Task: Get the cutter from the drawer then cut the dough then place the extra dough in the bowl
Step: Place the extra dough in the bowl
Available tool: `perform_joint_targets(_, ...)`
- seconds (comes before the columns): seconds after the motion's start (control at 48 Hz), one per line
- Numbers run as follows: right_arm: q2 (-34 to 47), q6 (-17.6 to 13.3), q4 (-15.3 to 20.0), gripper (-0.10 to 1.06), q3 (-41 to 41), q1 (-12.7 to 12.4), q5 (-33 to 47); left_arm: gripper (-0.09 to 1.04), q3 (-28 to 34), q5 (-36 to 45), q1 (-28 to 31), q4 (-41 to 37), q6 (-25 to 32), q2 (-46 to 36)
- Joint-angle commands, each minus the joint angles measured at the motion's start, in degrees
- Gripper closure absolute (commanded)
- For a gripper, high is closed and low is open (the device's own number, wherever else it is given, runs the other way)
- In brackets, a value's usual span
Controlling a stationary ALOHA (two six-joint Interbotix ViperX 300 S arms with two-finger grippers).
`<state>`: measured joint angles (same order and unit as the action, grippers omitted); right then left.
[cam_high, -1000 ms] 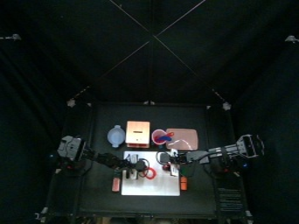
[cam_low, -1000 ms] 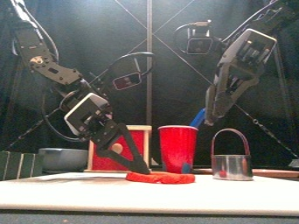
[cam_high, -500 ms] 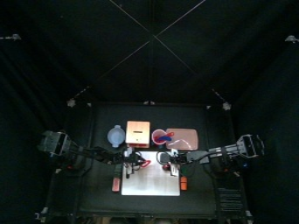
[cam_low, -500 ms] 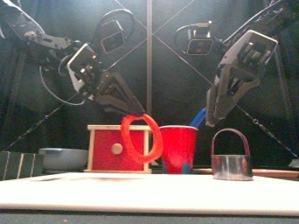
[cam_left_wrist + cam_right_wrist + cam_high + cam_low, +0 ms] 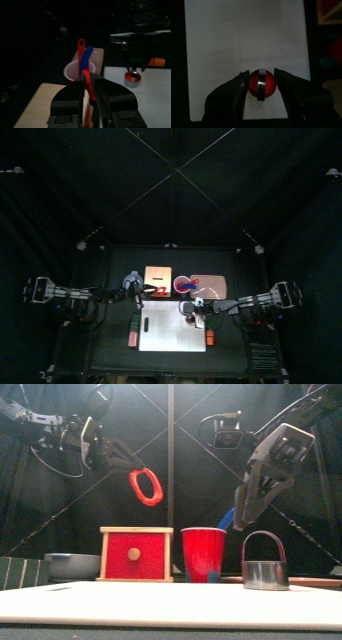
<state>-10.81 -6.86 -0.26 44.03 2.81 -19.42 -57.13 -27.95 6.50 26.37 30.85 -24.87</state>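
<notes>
My left gripper is shut on the red dough ring, which hangs high above the wooden box. In the left wrist view the ring shows edge-on between the jaws. The blue-grey bowl sits low at the left, just behind the left gripper in the top view. The metal cutter stands on the white board with a red dough disc inside it. My right gripper hovers open just above the cutter's handle, its jaws either side of it.
A red cup holding a blue knife stands between the box and the cutter. The box with its red drawer front and the bowl line the back of the table behind the board.
My left gripper has lifted the dough ring off the board, carrying it up and to the left. The right arm and the cutter have stayed where they were.
</notes>
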Motion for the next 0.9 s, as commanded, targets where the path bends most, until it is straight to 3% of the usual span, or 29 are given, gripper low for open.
perform_joint_targets(0.021,-0.1,0.1,-0.2,0.16,-1.0,-0.3,0.6,0.35,-3.0,-3.3,3.1,-0.2,-0.1,-6.2)
perform_joint_targets(0.188,1.1,0.1,-0.1,0.16,-1.3,-0.3,1.1,0.35,-10.8,-7.8,6.2,1.4,-0.4,-14.4)
perform_joint_targets(0.354,1.4,0.2,-0.2,0.16,-1.7,-0.3,1.1,0.35,-17.0,-7.2,9.1,4.7,-0.2,-17.9)
perform_joint_targets(0.708,1.5,0.4,-1.3,0.16,-6.6,0.0,1.0,0.34,-16.8,6.0,13.4,4.9,0.0,-8.5)
perform_joint_targets(0.896,1.8,0.1,-3.1,0.16,-7.0,-0.1,1.0,0.28,-15.4,6.0,17.1,5.4,-0.1,-2.6)
